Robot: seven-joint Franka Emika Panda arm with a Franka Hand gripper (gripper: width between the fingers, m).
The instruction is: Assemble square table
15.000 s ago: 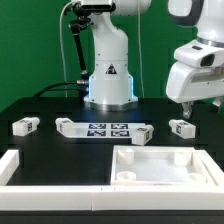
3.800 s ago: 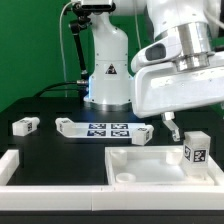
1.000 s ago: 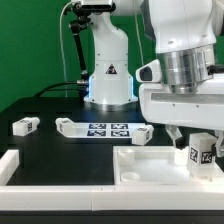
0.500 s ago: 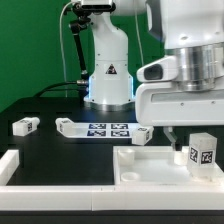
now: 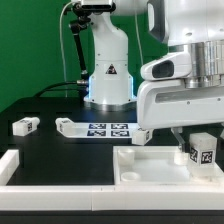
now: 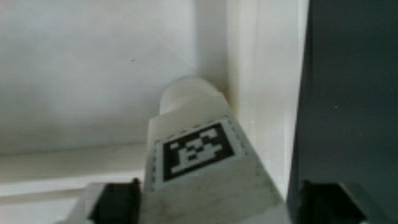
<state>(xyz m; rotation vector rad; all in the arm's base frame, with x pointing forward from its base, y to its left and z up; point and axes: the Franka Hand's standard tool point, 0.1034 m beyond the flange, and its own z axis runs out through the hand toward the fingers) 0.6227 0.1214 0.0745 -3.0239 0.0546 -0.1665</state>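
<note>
The white square tabletop (image 5: 150, 165) with its raised rim lies at the front on the exterior view's right. One tagged white leg block (image 5: 205, 153) stands upright in its near right corner. My gripper (image 5: 197, 140) hangs directly over that leg. In the wrist view the leg (image 6: 205, 150) rises from the tabletop's corner (image 6: 89, 80) between my gripper's (image 6: 217, 200) two dark fingers (image 6: 118, 200). One finger lies against the leg and a thin gap shows at the other. The leg's upper end shows just below the hand.
The marker board (image 5: 100, 128) lies mid-table, with a loose leg block (image 5: 143, 133) at one end and another (image 5: 65, 123) at the other. A third leg block (image 5: 25, 126) lies far left. White border rails (image 5: 20, 165) run along the front. The robot base (image 5: 108, 85) stands behind.
The hand is at the same height as before, over the standing leg, and the fingers have drawn in closer to its sides. The leg itself stays in the corner.
</note>
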